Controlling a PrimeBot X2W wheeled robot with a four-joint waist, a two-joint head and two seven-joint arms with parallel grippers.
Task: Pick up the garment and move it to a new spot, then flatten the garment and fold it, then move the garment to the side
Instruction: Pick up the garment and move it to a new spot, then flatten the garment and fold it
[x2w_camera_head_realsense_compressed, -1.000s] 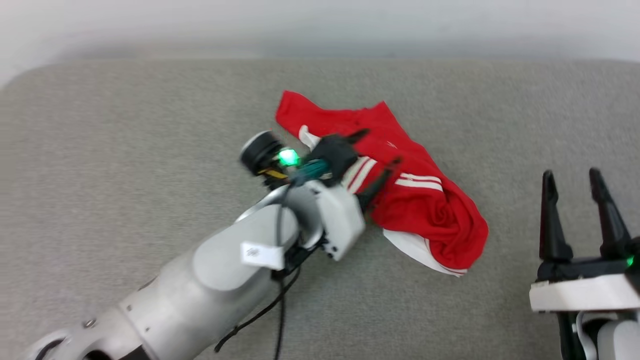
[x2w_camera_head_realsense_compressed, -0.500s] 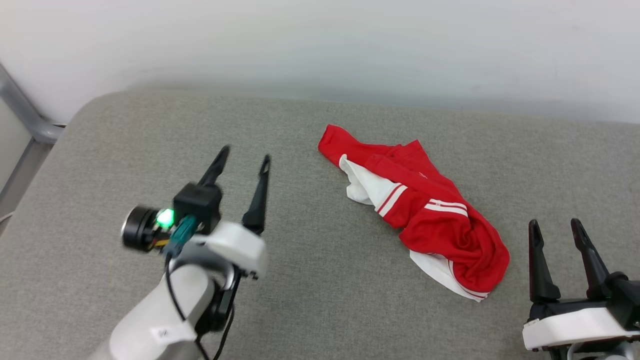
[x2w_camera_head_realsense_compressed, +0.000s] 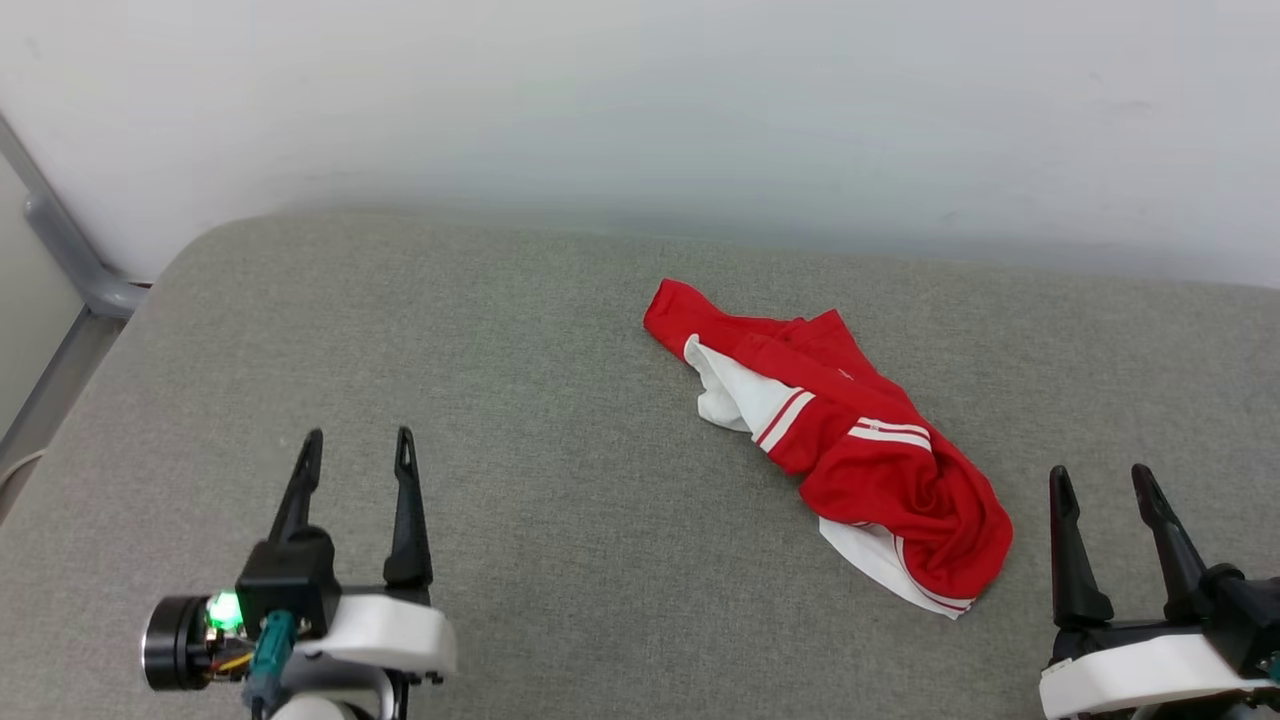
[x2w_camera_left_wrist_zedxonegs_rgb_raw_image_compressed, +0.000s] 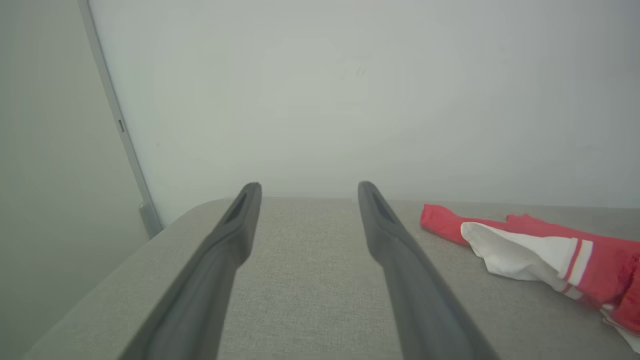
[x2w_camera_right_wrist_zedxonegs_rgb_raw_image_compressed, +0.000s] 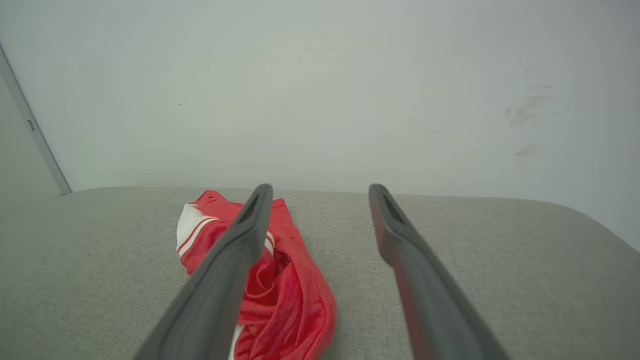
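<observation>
Lying in a crumpled, elongated heap, the garment (x2w_camera_head_realsense_compressed: 850, 440) sits right of centre on the grey fabric-covered desk (x2w_camera_head_realsense_compressed: 450, 330), running diagonally from its far end towards the near right. Red body fabric is rolled over on itself. One white sleeve (x2w_camera_head_realsense_compressed: 740, 395) with red-and-white striped trim pokes out at the middle, and a second white patch shows under the near end. No chest print is visible in this pose. Right gripper (x2w_camera_head_realsense_compressed: 1098, 475): near the heap's near end and off to its right, not touching, jaws spread apart and empty. In the right wrist view the cloth lies beyond the left finger, showing partly in the gap between the two. Left gripper (x2w_camera_head_realsense_compressed: 357, 440): at the near left, well apart from the garment, jaws likewise spread apart with only bare desk between them. A pale wall (x2w_camera_head_realsense_compressed: 640, 100) stands behind the desk, and a metal post (x2w_camera_head_realsense_compressed: 60, 250) is at the far left. Progress, as judged: nothing is held. The garment is neither flattened nor folded, so those steps and the final shift to the side remain. Whether the first relocation is already complete cannot be told from its position alone. The released, bunched state would fit either case. The likely next need is to spread the cloth, probably with a gripper on each end.
</observation>
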